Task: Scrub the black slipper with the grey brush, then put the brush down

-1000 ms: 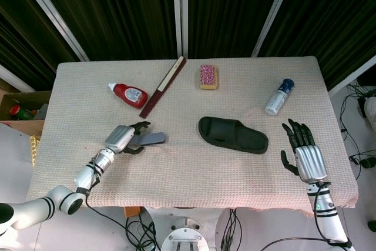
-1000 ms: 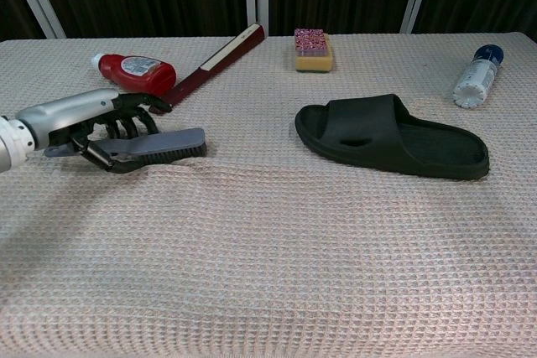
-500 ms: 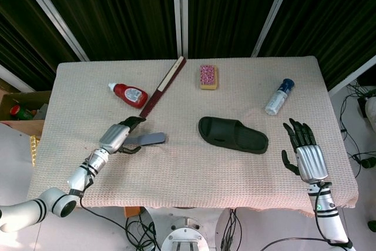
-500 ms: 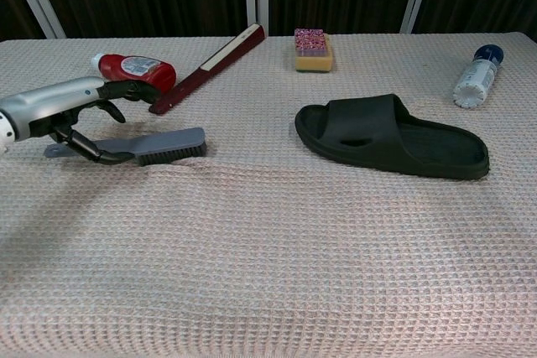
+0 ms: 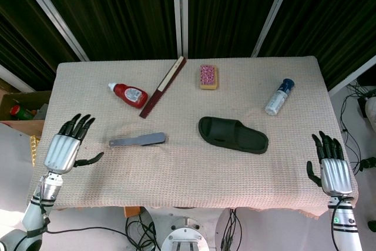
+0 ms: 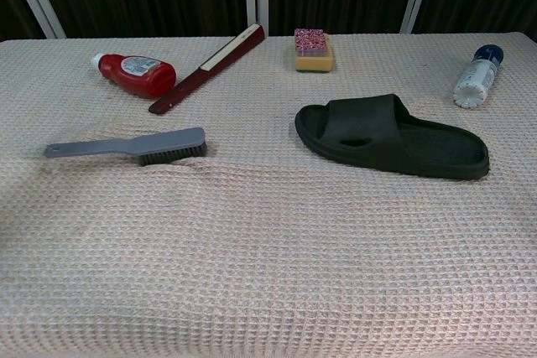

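The grey brush (image 5: 138,140) (image 6: 134,146) lies flat on the cloth, bristles down, handle pointing left, with nothing touching it. The black slipper (image 5: 232,134) (image 6: 390,136) rests to its right, near the middle of the table. My left hand (image 5: 64,149) hovers at the table's left edge, well left of the brush, fingers spread and empty. My right hand (image 5: 333,168) is at the front right corner, fingers apart, holding nothing. Neither hand shows in the chest view.
A red bottle (image 5: 130,94) (image 6: 134,71) lies at the back left, beside a dark red folded fan (image 5: 163,86) (image 6: 207,66). A yellow sponge with a pink top (image 5: 208,76) (image 6: 312,49) sits at the back. A white bottle with a blue cap (image 5: 278,97) (image 6: 477,77) lies at the right.
My left hand let go of the brush and drew back left to the table's edge. The brush stays where it lay. My right hand pulled back toward the front right corner.
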Controlling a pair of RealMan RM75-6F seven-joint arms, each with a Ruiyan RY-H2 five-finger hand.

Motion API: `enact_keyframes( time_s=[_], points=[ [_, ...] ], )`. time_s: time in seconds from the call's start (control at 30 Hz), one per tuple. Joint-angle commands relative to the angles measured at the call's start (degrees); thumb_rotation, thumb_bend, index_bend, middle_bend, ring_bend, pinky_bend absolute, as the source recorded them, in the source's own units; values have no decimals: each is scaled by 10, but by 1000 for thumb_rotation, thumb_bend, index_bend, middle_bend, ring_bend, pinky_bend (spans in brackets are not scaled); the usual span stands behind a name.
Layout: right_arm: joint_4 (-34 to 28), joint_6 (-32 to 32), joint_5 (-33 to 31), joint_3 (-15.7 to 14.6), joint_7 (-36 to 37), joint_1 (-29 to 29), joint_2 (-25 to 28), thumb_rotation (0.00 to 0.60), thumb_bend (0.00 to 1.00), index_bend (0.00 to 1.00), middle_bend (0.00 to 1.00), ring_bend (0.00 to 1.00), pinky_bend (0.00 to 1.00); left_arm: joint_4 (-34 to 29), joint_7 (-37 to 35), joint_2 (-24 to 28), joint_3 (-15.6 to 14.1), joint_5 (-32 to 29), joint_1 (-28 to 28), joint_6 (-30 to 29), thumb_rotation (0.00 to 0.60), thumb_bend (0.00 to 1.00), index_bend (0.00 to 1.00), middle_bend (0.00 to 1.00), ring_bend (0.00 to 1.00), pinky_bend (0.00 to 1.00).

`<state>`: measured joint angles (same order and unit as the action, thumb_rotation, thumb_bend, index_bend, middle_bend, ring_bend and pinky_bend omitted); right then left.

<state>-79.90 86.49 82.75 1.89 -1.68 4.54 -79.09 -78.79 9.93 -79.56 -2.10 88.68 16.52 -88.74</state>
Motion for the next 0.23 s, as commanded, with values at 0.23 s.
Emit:
enact_keyframes(
  time_s=[0.23],
  points=[
    [7,10,-12,-9,3,-33,8,600,477,0,0,0,0,18,-32,15,-46,20,-107,-66,120,94,86,115,63,230]
  ],
)
